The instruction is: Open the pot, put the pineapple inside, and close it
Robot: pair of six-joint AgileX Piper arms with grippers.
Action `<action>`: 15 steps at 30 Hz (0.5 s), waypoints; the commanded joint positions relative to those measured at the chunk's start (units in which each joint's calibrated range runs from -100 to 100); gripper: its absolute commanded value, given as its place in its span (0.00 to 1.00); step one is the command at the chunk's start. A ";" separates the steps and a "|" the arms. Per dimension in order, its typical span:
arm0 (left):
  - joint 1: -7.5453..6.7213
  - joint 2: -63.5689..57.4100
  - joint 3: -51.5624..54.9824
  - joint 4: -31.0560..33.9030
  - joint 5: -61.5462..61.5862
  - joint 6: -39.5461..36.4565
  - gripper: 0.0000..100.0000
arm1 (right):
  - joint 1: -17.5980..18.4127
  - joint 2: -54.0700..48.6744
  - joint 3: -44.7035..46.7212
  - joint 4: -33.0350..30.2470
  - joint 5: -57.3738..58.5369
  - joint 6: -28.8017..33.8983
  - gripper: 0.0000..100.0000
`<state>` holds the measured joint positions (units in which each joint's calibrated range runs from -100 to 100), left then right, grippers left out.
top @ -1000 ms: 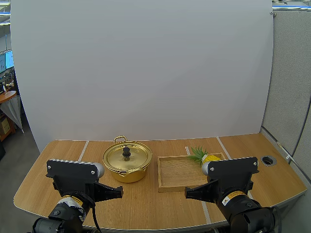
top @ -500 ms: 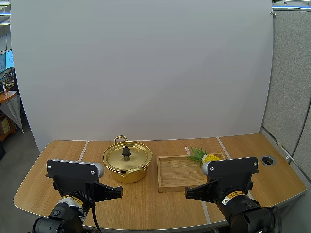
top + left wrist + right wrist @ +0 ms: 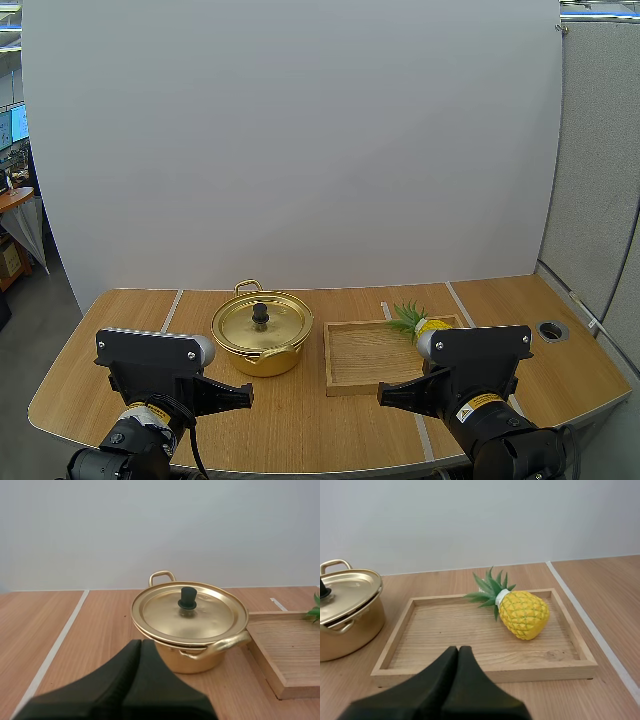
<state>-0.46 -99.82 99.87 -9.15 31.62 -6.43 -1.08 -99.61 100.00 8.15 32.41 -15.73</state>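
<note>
A gold pot stands on the table with its lid on, a black knob at the lid's middle. To its right a yellow pineapple with green leaves lies on its side in a wooden tray, at the tray's far right end. My left gripper hangs shut near the front of the table, short of the pot. My right gripper is shut too, in front of the tray's near edge. Neither holds anything.
Pale tape lines run across the wooden table. A round cable hole sits at the far right of the table. Bare wood lies left of the pot and right of the tray.
Nothing has moved.
</note>
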 commanded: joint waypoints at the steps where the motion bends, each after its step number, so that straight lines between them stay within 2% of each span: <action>1: 0.08 -0.18 -2.69 0.83 2.11 -0.53 0.00 | -0.18 -0.39 -0.74 -1.45 1.40 -0.24 0.00; 15: 0.08 -0.18 -29.97 0.83 19.78 -0.53 0.00 | -0.18 -0.39 -24.15 -2.43 18.84 -0.24 0.00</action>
<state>-0.46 -100.00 73.83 -8.70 47.29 -6.43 -1.08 -99.72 79.69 6.53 47.36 -15.73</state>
